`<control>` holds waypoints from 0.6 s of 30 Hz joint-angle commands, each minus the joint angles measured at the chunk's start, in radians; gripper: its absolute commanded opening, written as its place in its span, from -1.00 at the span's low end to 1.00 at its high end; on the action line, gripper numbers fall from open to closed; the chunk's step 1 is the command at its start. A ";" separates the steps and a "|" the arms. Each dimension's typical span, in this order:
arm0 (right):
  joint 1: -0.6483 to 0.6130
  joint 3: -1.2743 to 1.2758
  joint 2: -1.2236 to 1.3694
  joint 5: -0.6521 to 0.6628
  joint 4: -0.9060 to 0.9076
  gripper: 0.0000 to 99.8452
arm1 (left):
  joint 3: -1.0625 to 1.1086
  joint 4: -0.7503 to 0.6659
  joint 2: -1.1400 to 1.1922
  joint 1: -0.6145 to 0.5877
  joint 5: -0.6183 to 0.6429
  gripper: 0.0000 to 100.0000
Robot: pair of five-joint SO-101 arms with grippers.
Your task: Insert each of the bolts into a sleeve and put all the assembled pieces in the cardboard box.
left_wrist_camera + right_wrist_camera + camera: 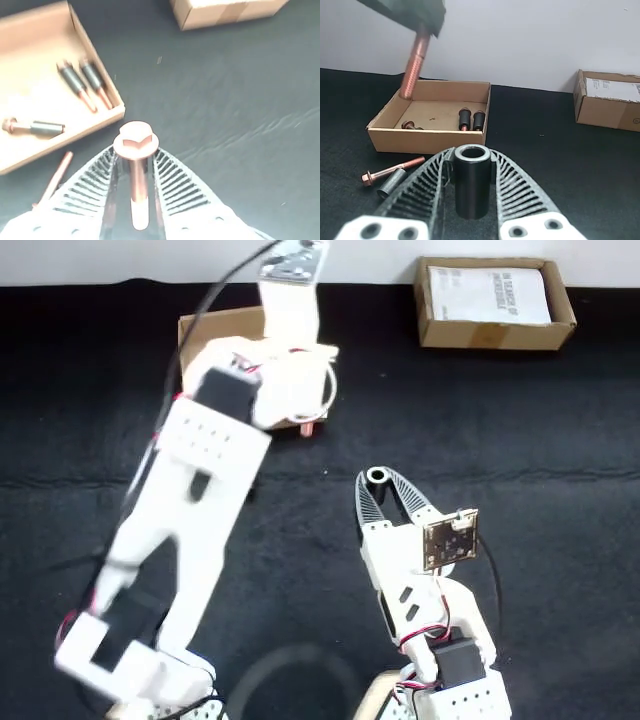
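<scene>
We are clamping the stiff, likely slippery bolt (136, 145) by its shank in our left end effector (136, 167) near the cardboard box (35, 65); our right end effector (472, 157) is gripping the rigid sleeve (472, 190) upright.

Coppery metal bolt (137, 172), seemingly matt black sleeve (472, 184)

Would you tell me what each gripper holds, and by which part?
Left gripper: copper bolt, by its shank. Right gripper: black sleeve, by its sides.
</scene>
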 commanded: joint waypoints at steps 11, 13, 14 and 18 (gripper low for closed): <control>-0.008 0.142 -0.012 0.005 -0.004 -0.98 | 0.892 -0.672 -0.774 0.033 0.009 -0.98; -0.008 0.142 -0.012 0.005 -0.004 -0.98 | 0.983 -0.764 -0.837 0.033 0.009 -0.98; -0.008 0.142 -0.012 0.005 -0.004 -0.98 | 1.018 -0.802 -0.866 0.033 0.009 -0.98; -0.008 0.142 -0.012 0.005 -0.004 -0.98 | 1.107 -0.893 -0.935 0.033 0.011 -0.98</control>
